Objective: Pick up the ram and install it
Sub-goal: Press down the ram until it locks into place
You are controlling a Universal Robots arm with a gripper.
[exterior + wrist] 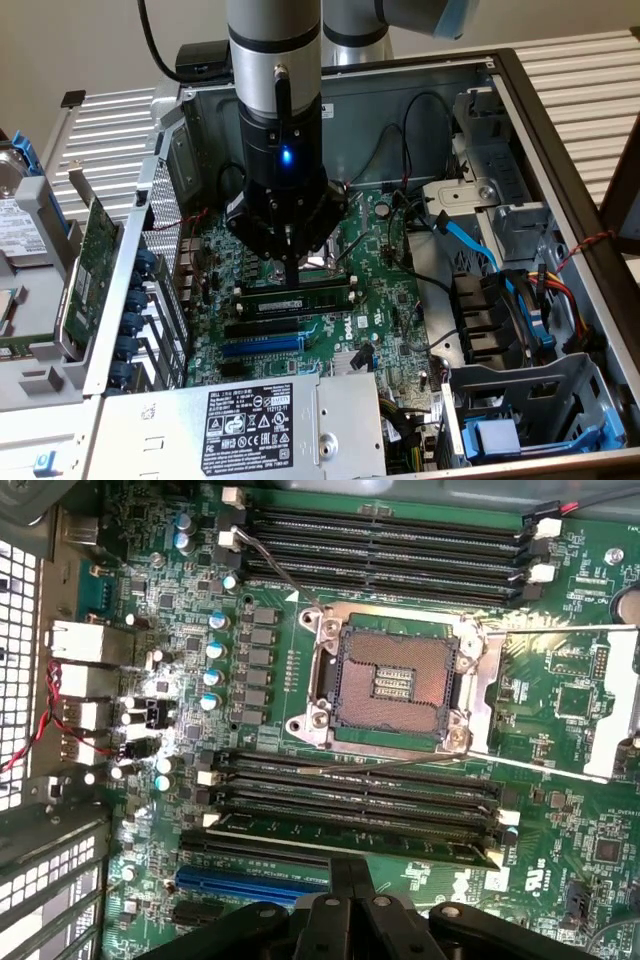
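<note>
Gripper (297, 262) hangs low inside the open computer case (560, 130), at the centre of the exterior view, its dark fingers pointing down onto the motherboard (385, 300); whether those fingers are apart or together cannot be told, since the arm's body hides them in the exterior view and only the black finger bases (350, 920) show along the lower edge of the wrist view. Directly under the fingertips lies the ram (300, 296), a long narrow green stick with a pale label, standing on edge in one of the black memory slots (350, 780) just below the processor socket (395, 680); in the wrist view the same stick (350, 838) runs across the lower middle of the frame, nearest the gripper, in the memory slot nearest the expansion slots (250, 882). A second bank of four slots (380, 550) sits along the top of that frame, each showing only its dark channel (white end clips at their ends). Elsewhere in the case, a grey power supply (250, 425) with a black label fills the lower left of the exterior view, a metal drive cage (540, 410) holding a blue plastic piece occupies the lower right, and blue and coloured cables (510, 290) run along the right wall. A green expansion card (95, 250) stands outside the case at the left.
</note>
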